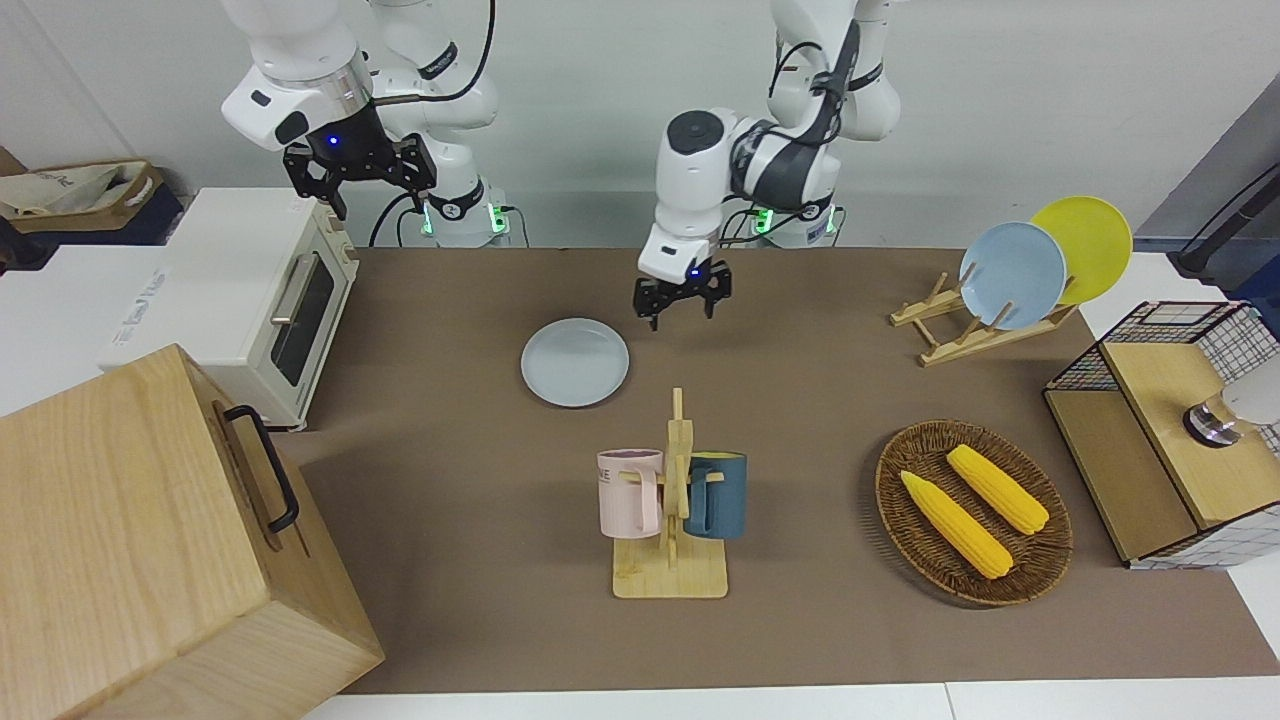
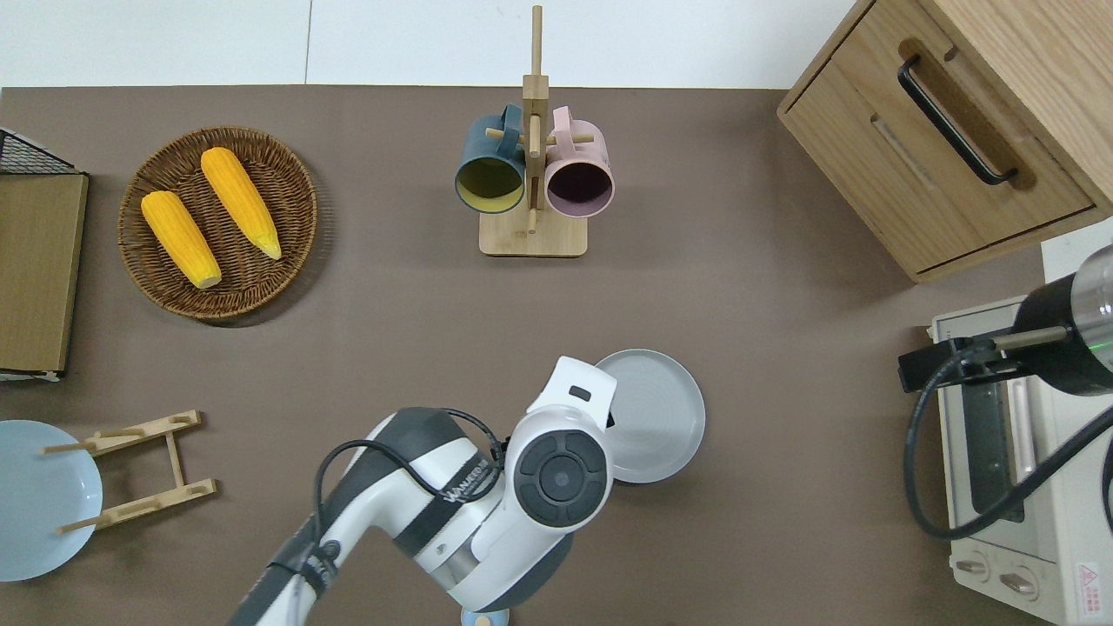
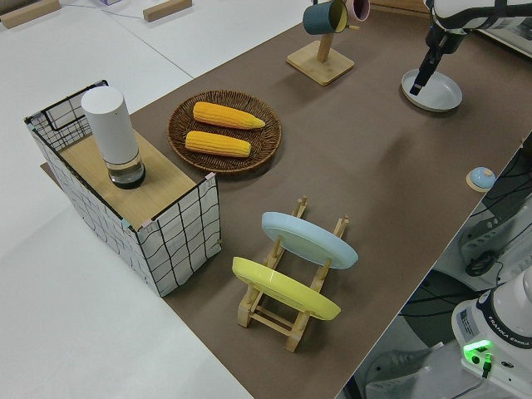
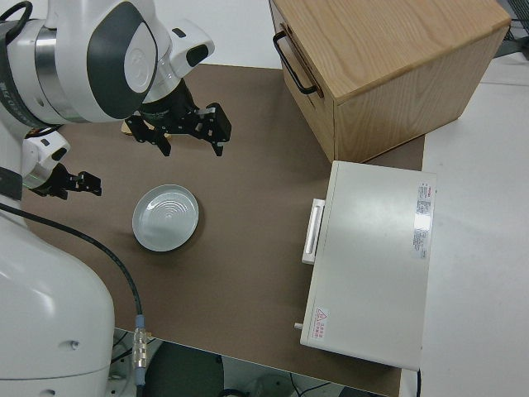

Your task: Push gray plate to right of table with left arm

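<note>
The gray plate lies flat on the brown table, nearer to the robots than the mug rack; it also shows in the overhead view and in the right side view. My left gripper is open and empty. It hangs in the air, over the table just off the plate's rim toward the left arm's end, and touches nothing. In the overhead view its own wrist hides most of it. It shows in the right side view too. My right gripper is parked and open.
A two-mug rack stands farther from the robots than the plate. A toaster oven and a wooden cabinet fill the right arm's end. A corn basket, a plate rack and a wire shelf are at the left arm's end.
</note>
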Robot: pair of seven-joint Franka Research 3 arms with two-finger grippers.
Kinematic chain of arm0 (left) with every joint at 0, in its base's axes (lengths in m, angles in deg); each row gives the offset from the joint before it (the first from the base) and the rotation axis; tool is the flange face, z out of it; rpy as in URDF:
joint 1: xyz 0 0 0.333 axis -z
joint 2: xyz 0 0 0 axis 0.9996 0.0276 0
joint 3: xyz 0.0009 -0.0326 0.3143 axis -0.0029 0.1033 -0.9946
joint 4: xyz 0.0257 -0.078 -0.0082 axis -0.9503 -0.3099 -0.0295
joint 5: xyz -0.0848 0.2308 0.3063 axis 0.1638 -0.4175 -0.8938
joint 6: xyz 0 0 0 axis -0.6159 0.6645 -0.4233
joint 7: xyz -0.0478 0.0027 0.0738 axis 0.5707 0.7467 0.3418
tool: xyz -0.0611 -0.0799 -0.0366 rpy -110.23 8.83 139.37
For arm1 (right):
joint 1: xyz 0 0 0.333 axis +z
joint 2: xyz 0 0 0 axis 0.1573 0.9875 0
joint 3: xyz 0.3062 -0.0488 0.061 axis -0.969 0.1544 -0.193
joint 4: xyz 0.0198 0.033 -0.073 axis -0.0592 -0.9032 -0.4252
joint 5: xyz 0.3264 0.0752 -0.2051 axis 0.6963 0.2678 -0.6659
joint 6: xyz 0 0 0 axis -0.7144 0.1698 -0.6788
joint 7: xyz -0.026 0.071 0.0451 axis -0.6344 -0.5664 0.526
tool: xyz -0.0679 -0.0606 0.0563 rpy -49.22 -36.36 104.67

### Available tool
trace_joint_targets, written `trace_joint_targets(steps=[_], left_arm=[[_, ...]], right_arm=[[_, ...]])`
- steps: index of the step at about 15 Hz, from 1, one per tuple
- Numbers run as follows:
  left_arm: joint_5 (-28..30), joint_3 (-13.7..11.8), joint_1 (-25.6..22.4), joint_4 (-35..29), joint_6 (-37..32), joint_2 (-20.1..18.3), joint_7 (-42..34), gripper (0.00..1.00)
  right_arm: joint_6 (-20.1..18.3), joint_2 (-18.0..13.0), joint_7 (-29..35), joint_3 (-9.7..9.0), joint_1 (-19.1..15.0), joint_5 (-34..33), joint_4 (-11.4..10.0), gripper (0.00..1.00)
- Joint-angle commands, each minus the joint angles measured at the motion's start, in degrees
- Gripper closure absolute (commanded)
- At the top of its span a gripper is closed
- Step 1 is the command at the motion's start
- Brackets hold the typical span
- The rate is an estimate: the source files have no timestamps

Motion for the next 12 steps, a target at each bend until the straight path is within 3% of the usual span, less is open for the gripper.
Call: trace_joint_targets(steps=[1, 6, 12], left_arm=[[1.83, -0.23, -6.15, 1.63, -8.49, -4.02, -12.27, 0.0], [3.59, -0.32, -15.04, 10.32, -20.45, -5.34, -23.18, 0.0], [3.59, -0.32, -22.86, 20.42, -28.98, -5.52, -29.61, 0.0]], right_arm=[[-0.89, -0.14, 0.66, -0.92, -1.07, 0.25, 0.53, 0.017], [-0.89, -0.14, 0.66, -0.92, -1.07, 0.25, 0.53, 0.017], [-0.89, -0.14, 0.66, -0.92, -1.07, 0.25, 0.53, 0.017]])
